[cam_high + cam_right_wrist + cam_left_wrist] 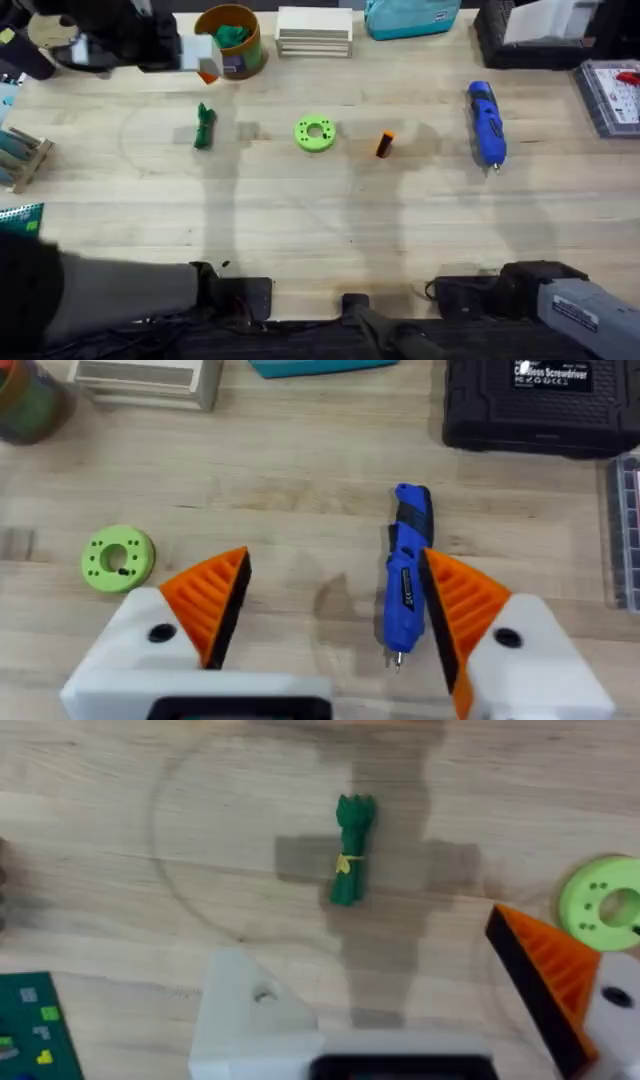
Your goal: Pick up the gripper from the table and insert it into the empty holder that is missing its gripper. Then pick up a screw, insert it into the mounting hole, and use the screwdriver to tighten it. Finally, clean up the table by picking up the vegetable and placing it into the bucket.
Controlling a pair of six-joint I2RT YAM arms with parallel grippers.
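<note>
The right end effector [330, 620] hangs open, its orange ribbed fingers spread, over the light wooden worktop [300, 220]. The bright blue pen-shaped screwdriver [487, 122] lies at 2 o'clock, the stubby orange gripper piece [385, 144] near centre, and the dark green vegetable bundle [204, 127] at 10 o'clock. The left end effector [400, 1020] has one orange finger; whether it is open, I cannot tell. The yellow-ochre bucket [232, 41] stands at 11 o'clock.

Bright, even light – soft shadows on the table [330, 220], near arms blurred

Wooden table [300, 220]: vegetable [204, 127], green ring [315, 134], gripper [385, 144], screwdriver [486, 122] mid-table; bucket [232, 42] at far edge.
</note>
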